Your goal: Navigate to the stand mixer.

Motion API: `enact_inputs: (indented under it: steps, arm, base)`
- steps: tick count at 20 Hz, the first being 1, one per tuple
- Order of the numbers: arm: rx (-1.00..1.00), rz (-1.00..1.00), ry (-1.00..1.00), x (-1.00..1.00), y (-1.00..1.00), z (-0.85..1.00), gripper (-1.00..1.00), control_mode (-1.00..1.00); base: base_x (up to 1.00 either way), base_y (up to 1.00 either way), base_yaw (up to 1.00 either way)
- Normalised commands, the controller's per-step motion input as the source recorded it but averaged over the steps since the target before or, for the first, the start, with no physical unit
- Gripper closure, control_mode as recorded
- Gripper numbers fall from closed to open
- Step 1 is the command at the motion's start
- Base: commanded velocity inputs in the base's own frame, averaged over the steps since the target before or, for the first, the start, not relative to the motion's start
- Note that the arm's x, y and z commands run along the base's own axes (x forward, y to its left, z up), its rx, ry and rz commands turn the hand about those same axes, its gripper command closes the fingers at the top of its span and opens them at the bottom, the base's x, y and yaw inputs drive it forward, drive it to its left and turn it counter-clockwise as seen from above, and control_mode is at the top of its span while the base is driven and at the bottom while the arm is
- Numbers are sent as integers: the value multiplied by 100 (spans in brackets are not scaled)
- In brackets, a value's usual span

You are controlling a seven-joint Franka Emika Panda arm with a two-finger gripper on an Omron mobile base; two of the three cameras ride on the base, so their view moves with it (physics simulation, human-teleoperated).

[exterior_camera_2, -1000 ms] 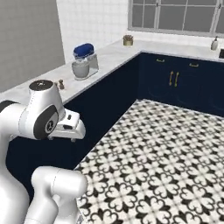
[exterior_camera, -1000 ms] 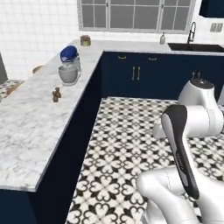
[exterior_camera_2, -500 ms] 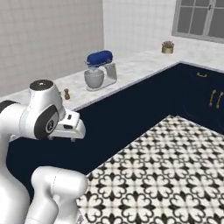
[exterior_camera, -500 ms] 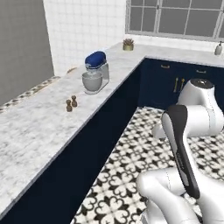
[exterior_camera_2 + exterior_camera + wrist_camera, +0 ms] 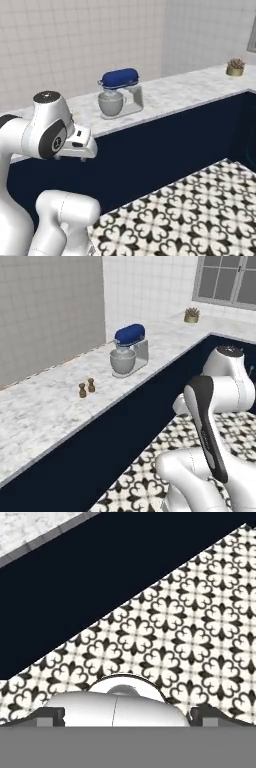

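Observation:
The stand mixer (image 5: 130, 350) has a glossy blue head, a silver-grey bowl and a light grey base. It stands on the marble counter (image 5: 45, 411) near the tiled wall, ahead and left of the arm. From the right base view the stand mixer (image 5: 119, 93) is across the counter (image 5: 175, 95), just right of my arm's upper joint. My gripper (image 5: 128, 714) points down at the patterned floor (image 5: 195, 627); its dark fingertips (image 5: 50, 714) sit far apart with nothing held.
Two small brown shakers (image 5: 86, 387) stand on the counter left of the mixer. A potted plant (image 5: 191, 315) sits at the far corner below the window (image 5: 225, 278). Navy cabinet fronts (image 5: 165, 145) run under the counter, beside black-and-white floor tiles.
The whole picture has shifted, so the base has driven and turned. The mixer now appears larger and nearer the middle of both base views. The arm's pose looks unchanged.

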Motion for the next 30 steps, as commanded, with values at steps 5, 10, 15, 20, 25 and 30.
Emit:
enact_inputs:
  steps: [5, 10, 15, 20, 25, 30]
  arm:
    - [0, 0, 0, 0, 0, 0, -100, 100]
    - [0, 0, 0, 0, 0, 0, -100, 100]
    - [0, 0, 0, 0, 0, 0, -100, 100]
    - [0, 0, 0, 0, 0, 0, -100, 100]
    - [0, 0, 0, 0, 0, 0, -100, 100]
    - [0, 0, 0, 0, 0, 0, -100, 100]
  base:
    - [88, -96, 42]
    - [86, -79, 40]
    - [90, -50, 41]
    - [87, -30, 38]
    - [86, -6, 32]
    - [80, -13, 29]
